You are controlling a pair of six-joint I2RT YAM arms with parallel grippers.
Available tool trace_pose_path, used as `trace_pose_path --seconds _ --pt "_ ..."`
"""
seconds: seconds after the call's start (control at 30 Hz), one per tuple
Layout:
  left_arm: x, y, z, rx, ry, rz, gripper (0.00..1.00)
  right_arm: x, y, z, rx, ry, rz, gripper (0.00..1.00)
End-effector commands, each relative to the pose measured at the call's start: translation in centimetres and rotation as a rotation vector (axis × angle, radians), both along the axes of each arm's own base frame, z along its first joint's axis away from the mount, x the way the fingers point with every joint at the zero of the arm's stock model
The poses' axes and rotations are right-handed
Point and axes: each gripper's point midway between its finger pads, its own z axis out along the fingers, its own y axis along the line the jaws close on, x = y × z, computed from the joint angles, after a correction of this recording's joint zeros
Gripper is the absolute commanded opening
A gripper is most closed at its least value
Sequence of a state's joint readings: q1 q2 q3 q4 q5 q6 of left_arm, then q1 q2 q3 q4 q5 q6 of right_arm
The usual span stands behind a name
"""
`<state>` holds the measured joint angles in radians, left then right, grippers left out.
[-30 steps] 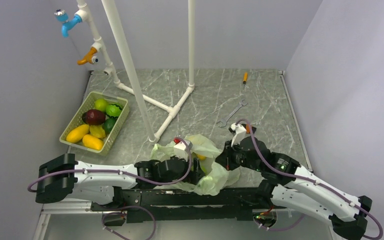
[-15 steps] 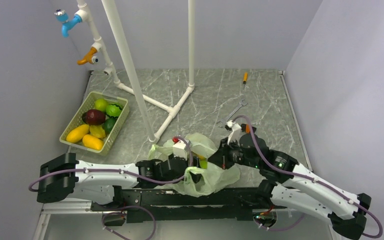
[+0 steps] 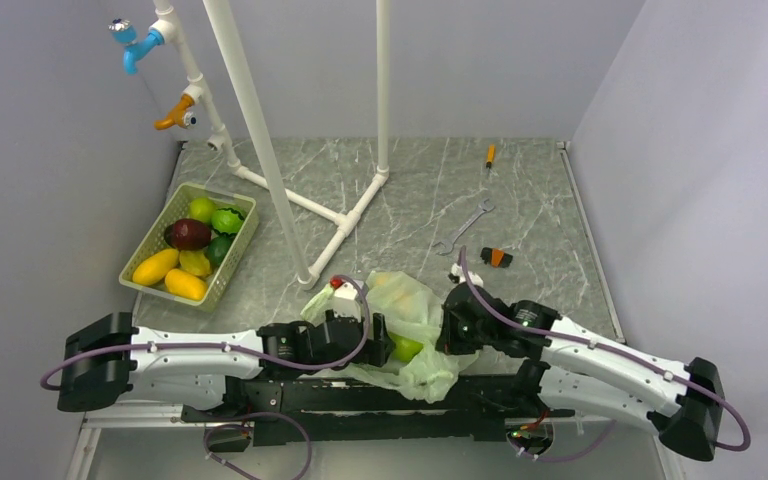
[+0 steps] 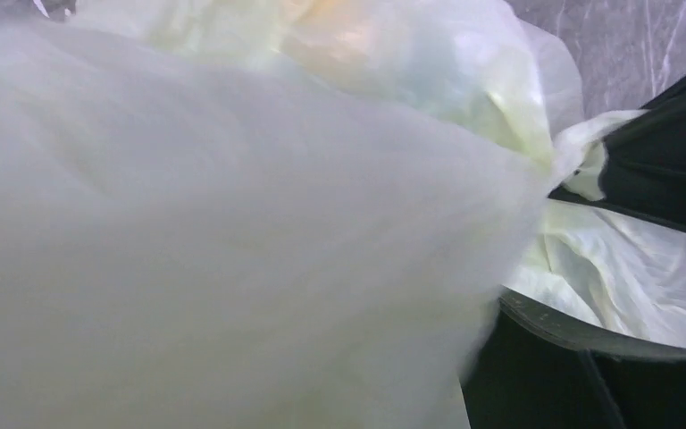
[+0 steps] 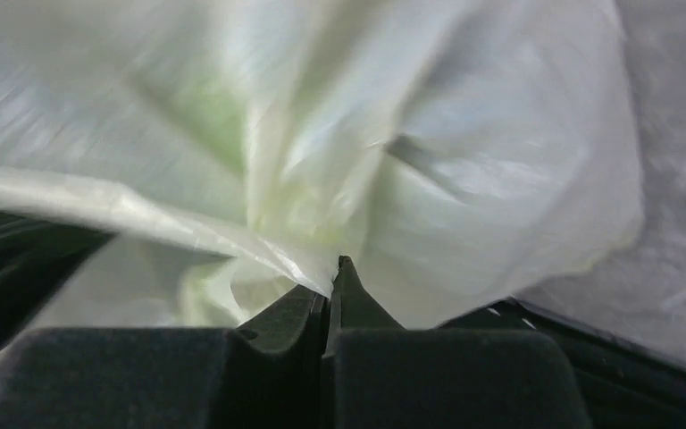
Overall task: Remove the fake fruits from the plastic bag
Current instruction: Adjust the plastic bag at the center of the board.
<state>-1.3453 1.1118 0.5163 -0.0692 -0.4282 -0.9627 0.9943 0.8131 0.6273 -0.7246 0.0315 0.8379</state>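
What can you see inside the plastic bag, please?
One green fake fruit shows inside the plastic bag; an orange-yellow one shows faintly through its crumpled film.

No text, label, brand, number or sign can be read in any view, neither on the plastic bag [image 3: 415, 300] near the tabletop's near edge nor on the green slotted basket [image 3: 238, 258] at its left edge.
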Motion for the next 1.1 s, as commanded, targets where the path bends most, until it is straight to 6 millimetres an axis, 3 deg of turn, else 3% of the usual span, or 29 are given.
trace_pose_path --seconds 0.0,0.1,0.23,0.37,0.5,0.63,0.77,0.9,1.07 --pt "0.8 0.4 -0.2 0.028 -0.034 0.040 0.99 -0.8 -5.0 -5.5 -0.197 0.143 -0.324 0.00" --pt "0.8 0.1 -0.2 0.035 -0.034 0.033 0.99 0.1 -5.2 -7.4 -0.191 0.105 -0.369 0.00" --pt "0.5 -0.3 -0.4 0.033 -0.025 0.007 0.99 1.6 -4.2 -7.3 -0.174 0.021 -0.316 0.00" --pt "0.4 -0.5 -0.6 0.014 -0.032 -0.005 0.99 4.6 -4.2 -5.1 -0.187 -0.128 -0.346 0.00" --pt "0.9 -2.0 0.7 -0.027 -0.077 -0.044 0.99 8.9 -5.2 -2.1 -0.191 -0.355 -0.444 0.00" --pt "2.6 -2.6 0.9 -0.029 -0.061 -0.050 0.99 13.3 -5.1 1.3 -0.201 -0.540 -0.473 0.00" --pt "4.8 -2.2 1.6 -0.021 -0.076 -0.023 0.99 16.2 -5.5 3.1 -0.277 -0.618 -0.443 0.00" --pt "5.7 -1.9 2.8 -0.020 -0.101 -0.011 0.99 16.3 -5.0 5.0 -0.289 -0.650 -0.350 0.00" --pt "5.7 -2.2 3.1 -0.061 -0.102 -0.009 0.98 12.8 -1.7 6.1 -0.010 -0.693 -0.116 0.00"
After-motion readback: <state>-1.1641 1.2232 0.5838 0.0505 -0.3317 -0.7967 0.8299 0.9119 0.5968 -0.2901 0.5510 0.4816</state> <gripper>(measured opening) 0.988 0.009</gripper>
